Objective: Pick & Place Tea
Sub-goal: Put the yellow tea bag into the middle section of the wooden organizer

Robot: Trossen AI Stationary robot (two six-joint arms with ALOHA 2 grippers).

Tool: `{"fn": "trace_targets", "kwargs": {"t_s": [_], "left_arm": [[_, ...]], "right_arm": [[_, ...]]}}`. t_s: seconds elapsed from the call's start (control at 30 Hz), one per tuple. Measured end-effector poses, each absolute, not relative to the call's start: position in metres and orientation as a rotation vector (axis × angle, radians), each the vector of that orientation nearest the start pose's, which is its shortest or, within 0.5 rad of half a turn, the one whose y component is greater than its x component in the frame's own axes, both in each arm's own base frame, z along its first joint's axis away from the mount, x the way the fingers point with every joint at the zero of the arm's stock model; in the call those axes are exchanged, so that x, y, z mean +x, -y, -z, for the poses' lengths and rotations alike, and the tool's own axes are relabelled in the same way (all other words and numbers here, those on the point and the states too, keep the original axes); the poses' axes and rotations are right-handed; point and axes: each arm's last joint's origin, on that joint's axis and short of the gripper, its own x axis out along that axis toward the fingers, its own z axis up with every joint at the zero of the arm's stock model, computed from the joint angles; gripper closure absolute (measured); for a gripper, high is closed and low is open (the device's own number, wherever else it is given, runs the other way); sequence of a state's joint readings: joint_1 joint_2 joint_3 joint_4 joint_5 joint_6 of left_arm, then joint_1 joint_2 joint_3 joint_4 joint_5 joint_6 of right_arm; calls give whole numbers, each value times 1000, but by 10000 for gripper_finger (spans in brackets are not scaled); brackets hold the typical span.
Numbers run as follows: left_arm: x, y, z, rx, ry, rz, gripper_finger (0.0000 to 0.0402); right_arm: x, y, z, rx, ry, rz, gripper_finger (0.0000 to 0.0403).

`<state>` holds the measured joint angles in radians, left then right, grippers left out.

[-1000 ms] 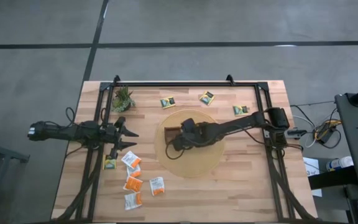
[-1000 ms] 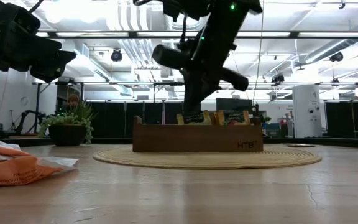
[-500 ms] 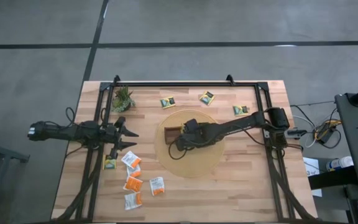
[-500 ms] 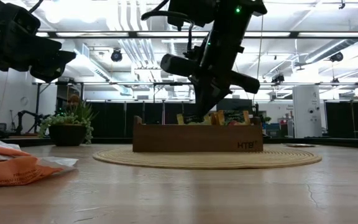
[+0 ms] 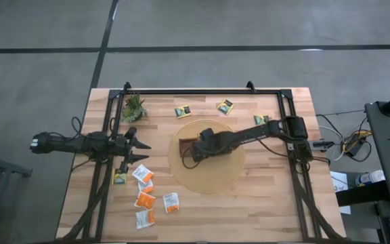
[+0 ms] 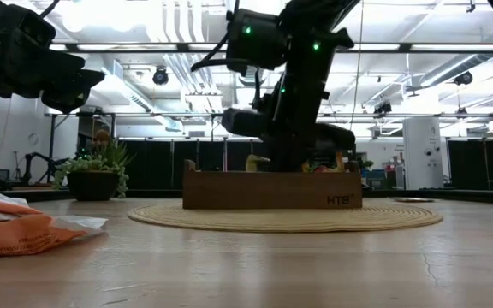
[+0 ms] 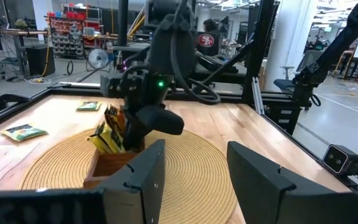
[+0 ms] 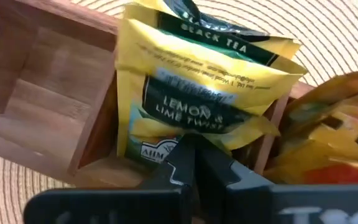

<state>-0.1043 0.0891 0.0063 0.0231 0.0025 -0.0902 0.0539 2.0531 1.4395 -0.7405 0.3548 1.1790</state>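
The brown wooden tray (image 5: 183, 144) stands on a round woven mat (image 5: 208, 169) in the middle of the table. My right gripper (image 8: 193, 148) reaches down into the tray (image 6: 272, 190), shut on a yellow tea sachet (image 8: 197, 106) with a dark label. More yellow and orange sachets (image 8: 328, 130) stand in the compartment beside it. My left gripper (image 5: 144, 150) waits open at the table's left, holding nothing. Loose tea sachets (image 5: 144, 191) lie flat on the table near it. My right gripper pinches the yellow sachet by the edge nearest the fingers (image 8: 166, 149), between its two fingers. The fingers come from above, slanting down from the table's right. The sachet stands in a tray compartment, leaning against another yellow sachet behind it.
Three more sachets lie on the far side of the table (image 5: 183, 111), (image 5: 225, 106), (image 5: 262, 120). A small potted plant (image 5: 133, 108) stands at the far left. The tray's end compartment (image 8: 36, 106) holds nothing. A black frame (image 5: 202, 91) runs round the table.
My right gripper has come down toward the tray and tipped more steeply, staying shut. The yellow sachet, which hung just above the tray's rim, has gone down into a compartment.
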Motion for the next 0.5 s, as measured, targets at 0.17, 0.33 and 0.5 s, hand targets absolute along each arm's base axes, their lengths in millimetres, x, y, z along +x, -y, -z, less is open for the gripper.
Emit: {"fn": "trace_targets", "kwargs": {"t_s": [0.17, 0.33, 0.5], "left_arm": [[102, 11, -161, -87, -64, 104, 235], [102, 11, -161, -87, -64, 104, 235], [102, 11, -161, -87, -64, 104, 235]], "right_arm": [[398, -10, -151, 716, -999, 970, 394], [398, -10, -157, 620, -950, 1012, 394], [402, -13, -167, 582, -900, 1001, 394]]}}
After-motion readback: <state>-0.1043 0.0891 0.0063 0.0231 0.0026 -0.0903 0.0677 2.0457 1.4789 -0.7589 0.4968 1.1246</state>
